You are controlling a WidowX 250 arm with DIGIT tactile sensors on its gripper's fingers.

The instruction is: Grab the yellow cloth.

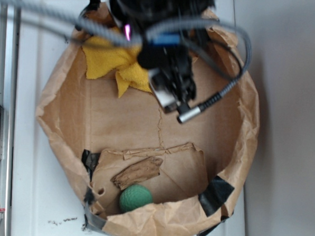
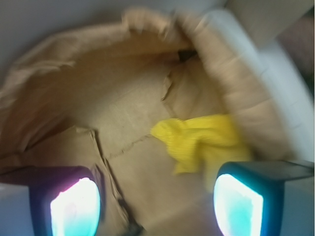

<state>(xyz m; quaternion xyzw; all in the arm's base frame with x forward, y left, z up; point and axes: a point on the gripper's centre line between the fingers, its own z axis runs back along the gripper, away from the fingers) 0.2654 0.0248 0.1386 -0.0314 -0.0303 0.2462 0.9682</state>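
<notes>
Gripper [image 2: 155,201] gapes — yellow cloth [image 2: 204,142] beside one finger.

Yellow cloth [image 2: 204,142] nubby terry, bin [image 1: 66,139] crinkled matt brown paper

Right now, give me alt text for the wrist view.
A yellow cloth lies crumpled on the floor of a brown paper enclosure, just ahead of the open gripper. Its two glowing fingertips frame the bottom corners, and the cloth sits nearer the right one. The picture is blurred.
</notes>
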